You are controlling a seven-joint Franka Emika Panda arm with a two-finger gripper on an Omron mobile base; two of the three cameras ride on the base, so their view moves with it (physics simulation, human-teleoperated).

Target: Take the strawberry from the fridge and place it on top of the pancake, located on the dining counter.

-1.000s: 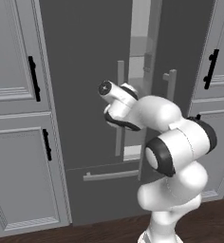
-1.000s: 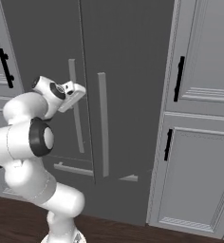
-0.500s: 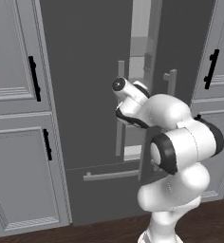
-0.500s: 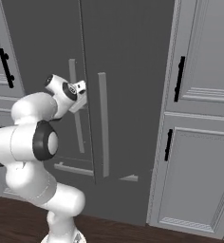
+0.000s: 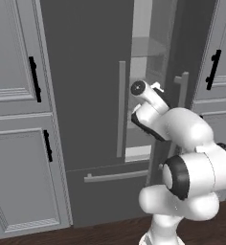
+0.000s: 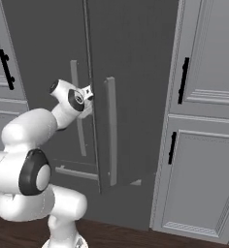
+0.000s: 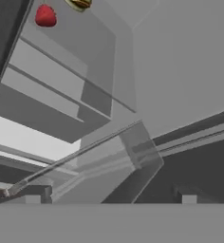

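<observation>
The fridge (image 5: 86,72) stands in front of me, its left door shut and its right door (image 6: 136,72) swung partly open. My gripper (image 7: 109,199) is open, with nothing between its fingers, and points into the gap between the doors. In the left base view the hand (image 5: 144,92) sits at the gap, level with the door handles. In the hand view the strawberry (image 7: 45,15) is a small red berry on a shelf, well away from the fingertips (image 7: 33,197). The pancake and the dining counter are out of view.
A small brown burger (image 7: 78,4) lies beside the strawberry on the same shelf. Glass shelves (image 7: 104,152) cross the pale interior. Light grey cabinets (image 5: 19,119) (image 6: 204,145) with black handles flank the fridge. The open door's bar handle (image 6: 110,131) hangs right of my hand.
My hand has swung right and forward into the gap between the fridge doors. The right door stands a little wider. The jaws have stayed open.
</observation>
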